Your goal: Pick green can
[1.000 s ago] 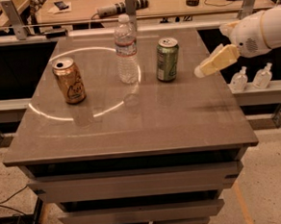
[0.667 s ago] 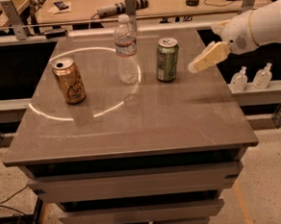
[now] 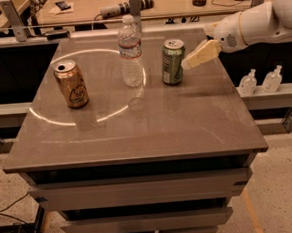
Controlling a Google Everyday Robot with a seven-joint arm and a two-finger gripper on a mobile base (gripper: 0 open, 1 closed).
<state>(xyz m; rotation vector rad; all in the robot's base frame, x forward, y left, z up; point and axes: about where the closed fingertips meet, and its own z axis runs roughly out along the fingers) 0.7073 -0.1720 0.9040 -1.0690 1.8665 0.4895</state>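
Green can (image 3: pixel 173 61) upright on bench (image 3: pixel 137 134). Your hand (image 3: pixel 192 60) hovers just right of can at mid-body height, likely for side grasp away from water bottle (image 3: pixel 130 52), which stands near can's left. Hand clenched or released: cannot tell. Orange-gold can (image 3: pixel 71 84) well left of green can.

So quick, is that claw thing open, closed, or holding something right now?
Gripper: just to the right of the green can; whether it is open or closed cannot be told.
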